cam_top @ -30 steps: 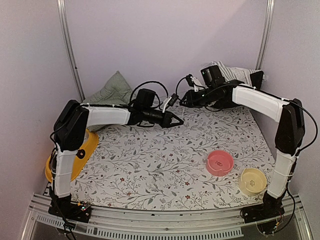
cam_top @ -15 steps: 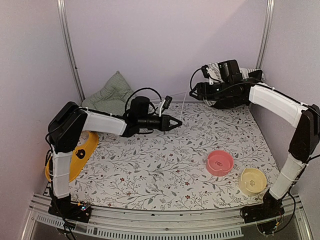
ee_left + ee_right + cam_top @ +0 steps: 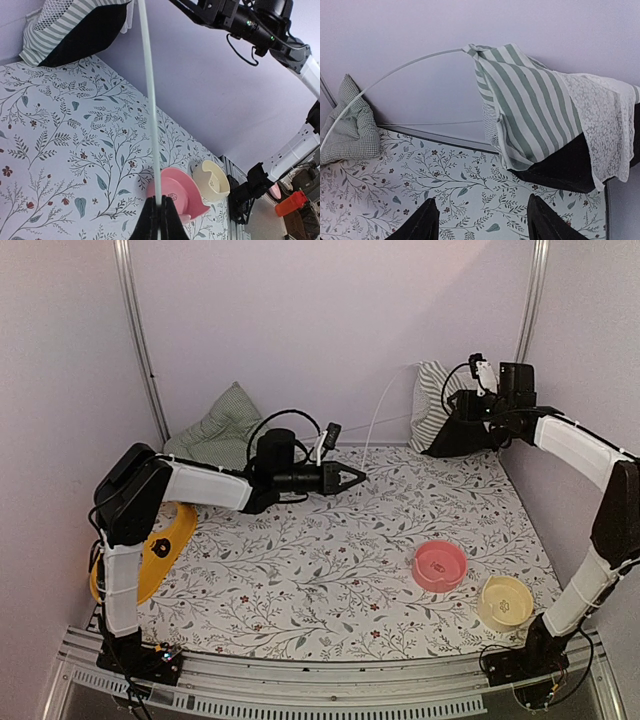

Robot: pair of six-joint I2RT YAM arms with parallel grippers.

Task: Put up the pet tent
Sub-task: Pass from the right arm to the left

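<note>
Floral table cover (image 3: pixel 330 570) below; your left gripper (image 3: pixel 159 202) pinches the thin pole (image 3: pixel 149 90) of the pet tent (image 3: pixel 530 115), your right gripper (image 3: pixel 481 202) stands spread, facing its striped fabric.

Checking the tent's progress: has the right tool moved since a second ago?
Yes, the right tool swung rightward, toward the frame post.

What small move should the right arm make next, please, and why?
Probably ease the right gripper forward and close on the striped pet tent: its jaws stand open and empty, while the left gripper pinches the pole by its free end.
</note>
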